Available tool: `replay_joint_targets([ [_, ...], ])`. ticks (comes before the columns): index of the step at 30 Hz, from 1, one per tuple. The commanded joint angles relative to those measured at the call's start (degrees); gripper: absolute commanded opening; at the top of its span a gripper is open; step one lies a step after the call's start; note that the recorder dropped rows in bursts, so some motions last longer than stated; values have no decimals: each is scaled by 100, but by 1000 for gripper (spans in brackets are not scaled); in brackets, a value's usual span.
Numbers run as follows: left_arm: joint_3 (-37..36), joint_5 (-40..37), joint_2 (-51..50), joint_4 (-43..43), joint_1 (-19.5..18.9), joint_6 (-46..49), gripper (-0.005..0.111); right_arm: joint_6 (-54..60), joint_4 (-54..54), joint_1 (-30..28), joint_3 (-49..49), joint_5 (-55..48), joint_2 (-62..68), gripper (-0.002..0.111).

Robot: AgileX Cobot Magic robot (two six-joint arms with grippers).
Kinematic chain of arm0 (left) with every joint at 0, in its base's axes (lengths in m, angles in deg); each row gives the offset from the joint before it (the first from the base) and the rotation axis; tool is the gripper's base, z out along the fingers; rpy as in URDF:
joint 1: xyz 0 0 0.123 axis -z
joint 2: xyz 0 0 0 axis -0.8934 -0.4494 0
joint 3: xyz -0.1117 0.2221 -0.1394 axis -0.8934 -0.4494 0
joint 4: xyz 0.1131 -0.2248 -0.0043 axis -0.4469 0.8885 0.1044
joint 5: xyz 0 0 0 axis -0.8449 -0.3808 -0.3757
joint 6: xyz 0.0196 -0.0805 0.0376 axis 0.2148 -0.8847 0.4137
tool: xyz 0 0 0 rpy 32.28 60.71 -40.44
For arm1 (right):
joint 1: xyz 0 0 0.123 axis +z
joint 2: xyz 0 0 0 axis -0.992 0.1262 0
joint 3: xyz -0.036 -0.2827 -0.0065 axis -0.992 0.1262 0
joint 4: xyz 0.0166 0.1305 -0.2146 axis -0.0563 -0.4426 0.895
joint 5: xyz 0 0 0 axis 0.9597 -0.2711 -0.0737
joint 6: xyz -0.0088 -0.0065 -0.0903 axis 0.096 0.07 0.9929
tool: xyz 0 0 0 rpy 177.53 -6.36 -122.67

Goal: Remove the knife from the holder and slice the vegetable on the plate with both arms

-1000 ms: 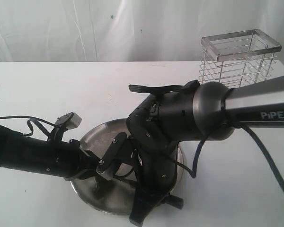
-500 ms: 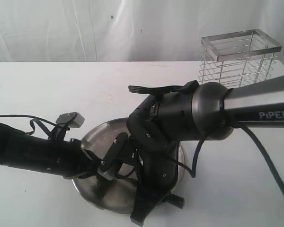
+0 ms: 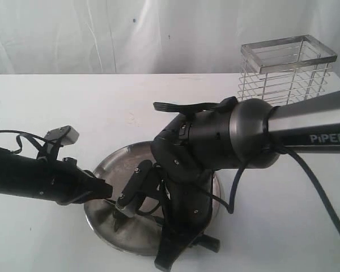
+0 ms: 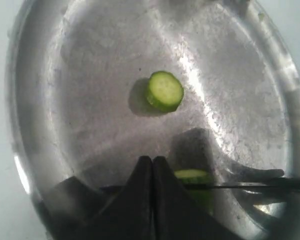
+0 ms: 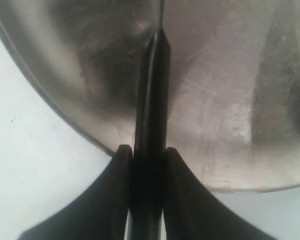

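On the plate (image 4: 90, 60), the vegetable (image 4: 192, 176) lies under the knife (image 5: 151, 90); right gripper (image 5: 147, 150) clamps its handle.

My right arm (image 3: 215, 141) bulky and black, rounded dark grey joint, silver-grey segment lettered "PiPER" (image 3: 330, 137), black cable (image 3: 323, 198) trailing below, my left arm (image 3: 28, 178) matte black, small grey box (image 3: 64, 134) on thin wires

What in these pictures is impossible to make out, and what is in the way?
Left wrist view: the shut left tool covers part of one vegetable piece; the knife runs off the edge, handle unseen.
Right wrist view: the right tool grips the knife, its blade blurred and cut by the edge.
Exterior view: the left arm and right arm cover the plate, hiding the vegetable pieces.
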Motion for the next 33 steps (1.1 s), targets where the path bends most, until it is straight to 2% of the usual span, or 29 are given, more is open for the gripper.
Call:
replay_joint_targets([
  [1,-47,-200,-371,-12,-6,-18,0,48,-17,4,-13,-35,-64,0],
  [5,-33,-447,-515,23,-6,-14,0,48,-17,4,-13,-77,-64,0],
  [7,40,-911,-265,12,-6,-27,0,48,-17,4,-13,-162,-64,0],
  [9,67,-863,126,-113,-6,-85,0,48,-17,4,-13,-252,-64,0],
  [12,67,-713,589,-863,-6,-854,0,48,-17,4,-13,-281,-64,0],
  [15,15,-966,602,-1018,20,-941,0,48,-17,4,-13,-281,-64,0],
  [23,-187,-290,602,-994,536,-906,0,48,-17,4,-17,-476,-64,0],
  [33,-187,-158,602,-1011,626,-906,0,48,424,4,-17,-1329,-64,0],
])
